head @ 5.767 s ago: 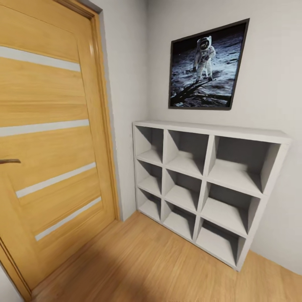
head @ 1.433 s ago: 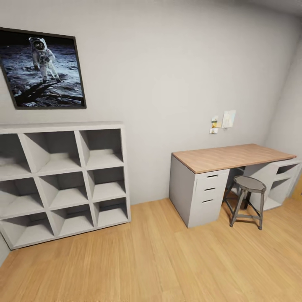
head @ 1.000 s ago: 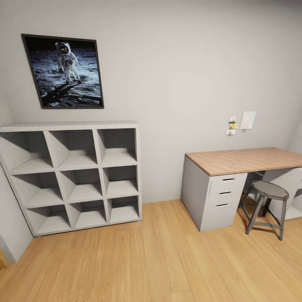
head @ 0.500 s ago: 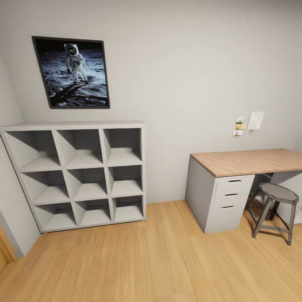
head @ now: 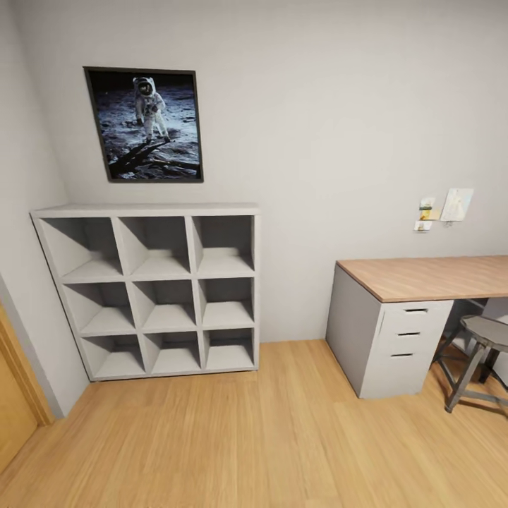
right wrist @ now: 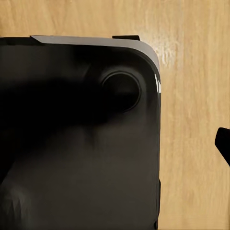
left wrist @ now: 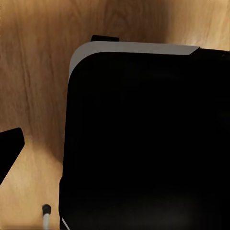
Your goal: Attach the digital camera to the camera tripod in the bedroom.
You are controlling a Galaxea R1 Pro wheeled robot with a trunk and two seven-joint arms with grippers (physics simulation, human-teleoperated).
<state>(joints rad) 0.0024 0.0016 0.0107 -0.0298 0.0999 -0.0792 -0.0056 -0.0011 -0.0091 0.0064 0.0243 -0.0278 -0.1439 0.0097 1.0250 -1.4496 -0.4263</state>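
still at the travelling and searching step, judging by a room view with no small black digital camera and no silver-legged camera tripod to be seen; where either one stands cannot be told, nor how it looks from here. ahead, a plain white wall (head: 331, 106) with a dark-framed astronaut moon photograph (head: 147, 124) hung above a white nine-cubby shelf unit (head: 152, 289), every cubby bare. to the right, a wood-topped desk with a grey drawer block (head: 413, 282), a grey metal stool (head: 487, 353) tucked beside it, small notes pinned on the wall (head: 444, 208) above. light wood plank floor (head: 247, 437) below, a strip of orange wooden door (head: 14, 416) at far left. wrist views looking down past the black rounded robot base (left wrist: 143, 143) onto floor; jaw state cannot be told. next move probably calls for turning or driving on to find the bed area and tripod.
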